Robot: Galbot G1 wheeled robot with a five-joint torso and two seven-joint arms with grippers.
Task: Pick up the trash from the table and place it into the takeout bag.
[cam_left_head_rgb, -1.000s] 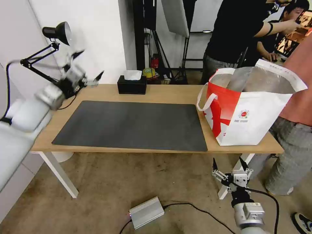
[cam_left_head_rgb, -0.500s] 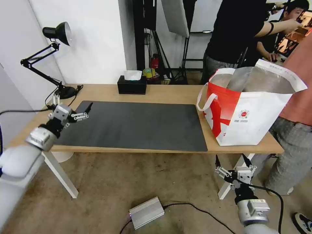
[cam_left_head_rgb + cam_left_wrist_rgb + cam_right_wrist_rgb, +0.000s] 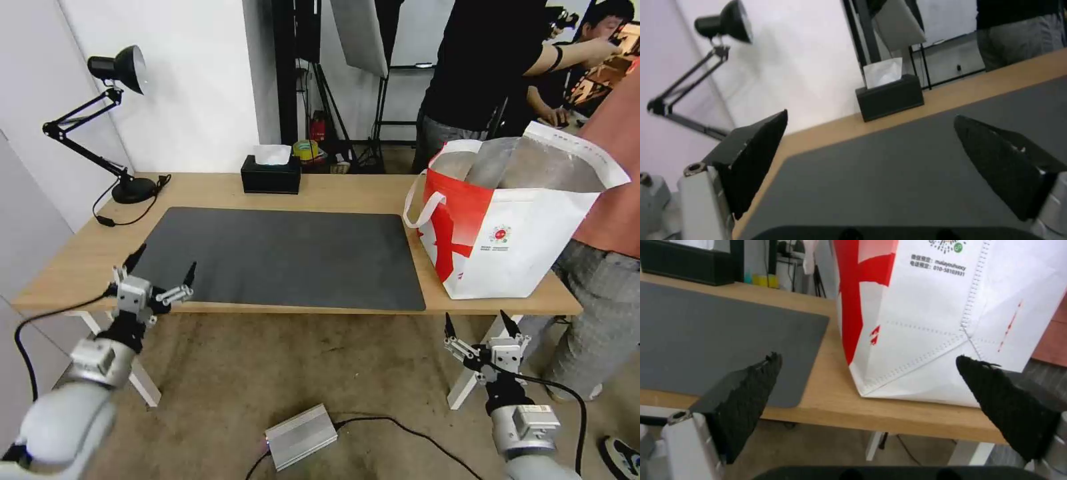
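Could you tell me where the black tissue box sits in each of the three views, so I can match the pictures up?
Head view: the black tissue box sits at the table's far edge, beyond the dark grey mat.
Left wrist view: the box is past the mat's far edge, seen between the open left gripper's fingers.
Right wrist view: its dark side is in the upper corner, cropped.
Shared landmark: the mat.

The left pincer (image 3: pixel 162 265) has swung down from high beside the lamp (image 3: pixel 120 67), past the mat's (image 3: pixel 280 257) left edge, to the desk's (image 3: pixel 320 190) near-left edge, prongs spread. The right pincer (image 3: pixel 477 323) has drifted slightly higher and rightward.
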